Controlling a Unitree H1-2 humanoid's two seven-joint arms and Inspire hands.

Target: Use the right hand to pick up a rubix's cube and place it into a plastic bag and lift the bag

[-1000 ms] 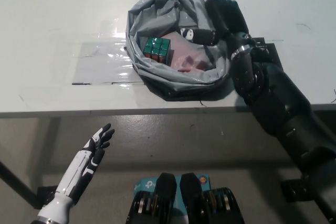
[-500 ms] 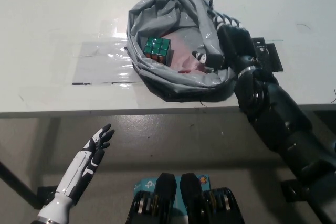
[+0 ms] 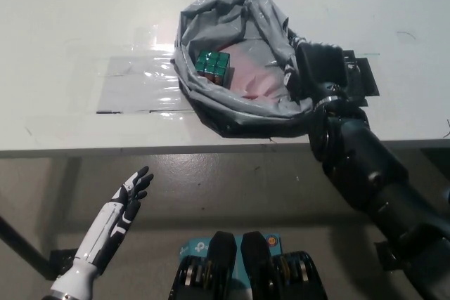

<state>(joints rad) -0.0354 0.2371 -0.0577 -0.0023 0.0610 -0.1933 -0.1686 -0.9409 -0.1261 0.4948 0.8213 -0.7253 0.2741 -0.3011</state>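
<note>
A grey plastic bag point(image 3: 235, 15) lies open on the white table point(image 3: 84, 19). Inside it, at the left of the opening, sits a Rubik's cube point(image 3: 211, 66) with green and red faces showing. My black right hand point(image 3: 314, 68) is at the bag's right edge, its fingers tucked under or behind the grey plastic rim and mostly hidden. My white left hand point(image 3: 128, 201) rests below the table's front edge at lower left, fingers spread, holding nothing.
A clear plastic sheet point(image 3: 137, 82) is taped flat on the table to the left of the bag. A black flat piece point(image 3: 358, 75) lies under the right hand. The table's front edge point(image 3: 140, 149) runs across the middle of the picture.
My right hand has drawn back from the bag's far rim to its right edge and sunk into the plastic. The bag's opening has shifted slightly right. The left hand has not moved.
</note>
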